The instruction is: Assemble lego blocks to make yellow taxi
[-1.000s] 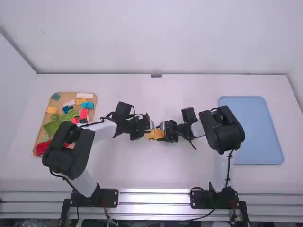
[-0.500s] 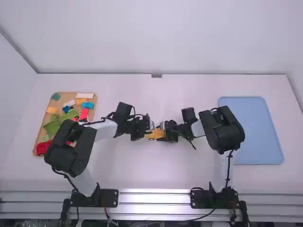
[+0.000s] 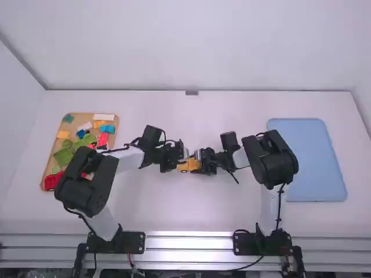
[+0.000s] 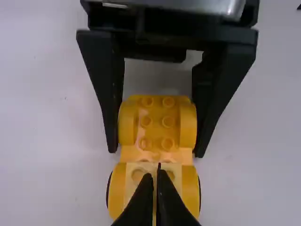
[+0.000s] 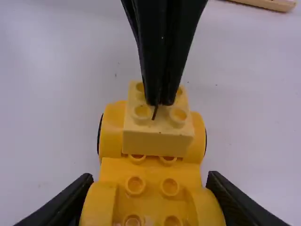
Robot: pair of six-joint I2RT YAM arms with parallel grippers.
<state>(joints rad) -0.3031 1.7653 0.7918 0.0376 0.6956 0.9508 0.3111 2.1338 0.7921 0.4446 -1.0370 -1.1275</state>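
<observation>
The yellow car base lies mid-table between the two grippers. My left gripper is at its left end; my right gripper is at its right end. A pale yellow block sits on the car base between the wheel arches. In the left wrist view, the left gripper has its fingers together over the pale block, hiding part of its studs. The right gripper has one finger against each side of the arched end of the car base.
A wooden tray with green, red, blue, white and yellow blocks stands at the left, partly behind the left arm. On the right lies a blue board, beside the right arm.
The right gripper and the yellow car base have shifted slightly left over the last half second. The left gripper has kept almost the same place.
</observation>
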